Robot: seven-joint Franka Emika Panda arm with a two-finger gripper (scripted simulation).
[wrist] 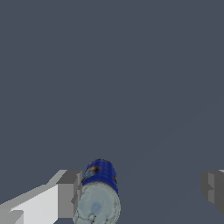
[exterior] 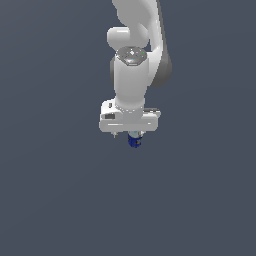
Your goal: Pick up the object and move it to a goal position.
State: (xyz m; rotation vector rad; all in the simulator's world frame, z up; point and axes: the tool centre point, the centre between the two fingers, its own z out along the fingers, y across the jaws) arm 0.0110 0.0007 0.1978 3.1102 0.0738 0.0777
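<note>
White gripper [exterior: 131,134] points down over plain grey floor [exterior: 55,200], fingers spread wide apart. Blue can [wrist: 99,194] sits between fingers, close against one finger [wrist: 65,192], well clear of other [wrist: 213,189]. Can not gripped yet. Whether it rests on floor, cannot tell. No goal marker visible. Judgement: early stage; squeezing, lifting, carrying to goal all remain.

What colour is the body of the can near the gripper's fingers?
Dark blue, with a pale silvery top; the can shows best in the wrist view.
</note>
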